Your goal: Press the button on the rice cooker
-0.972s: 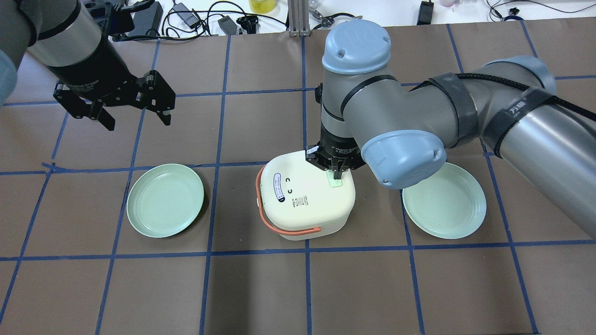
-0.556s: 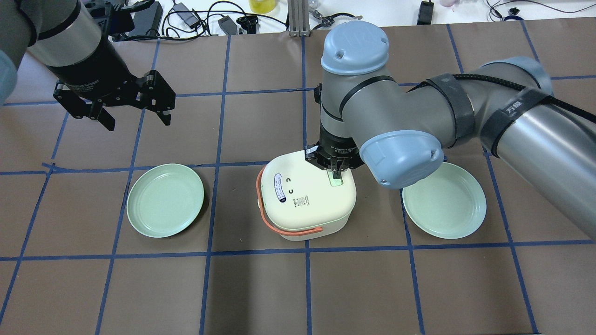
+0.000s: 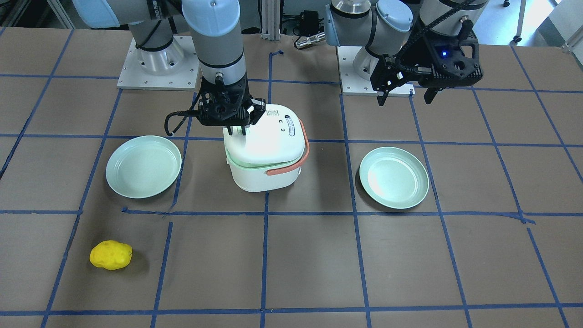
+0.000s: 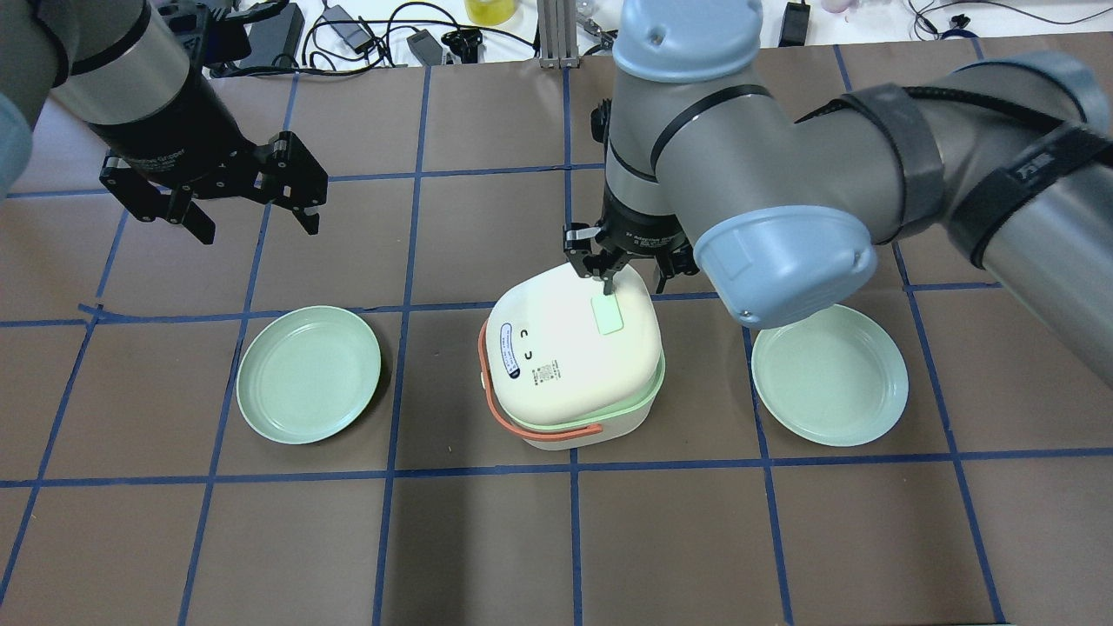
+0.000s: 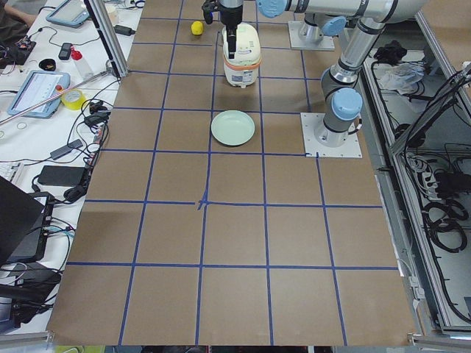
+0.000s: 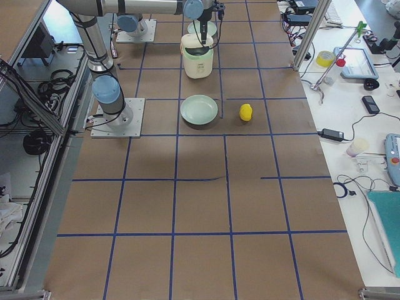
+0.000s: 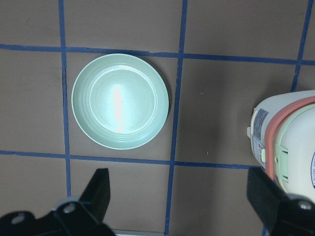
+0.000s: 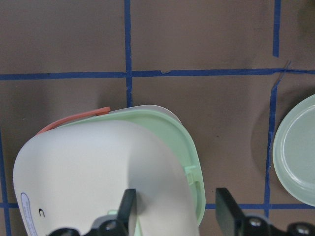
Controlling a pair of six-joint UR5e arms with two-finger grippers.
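The white rice cooker (image 4: 565,365) with an orange handle stands mid-table. Its lid is tilted up, and the green inner rim shows beneath it. The button (image 4: 607,315), a pale green pad, lies on the lid's far right part. My right gripper (image 4: 635,278) hovers just beyond the button, off the lid, with its fingers apart and nothing between them. In the right wrist view the raised lid (image 8: 98,167) fills the lower left. My left gripper (image 4: 256,228) is open and empty, high over the far left of the table.
Two pale green plates flank the cooker, one on its left (image 4: 309,374) and one on its right (image 4: 829,374). A yellow lumpy object (image 3: 110,255) lies near the operators' side of the table. Cables and gear lie beyond the far edge.
My right gripper has lifted off the button and moved back toward the far side. The cooker's lid has sprung up ajar. The left arm has not moved.
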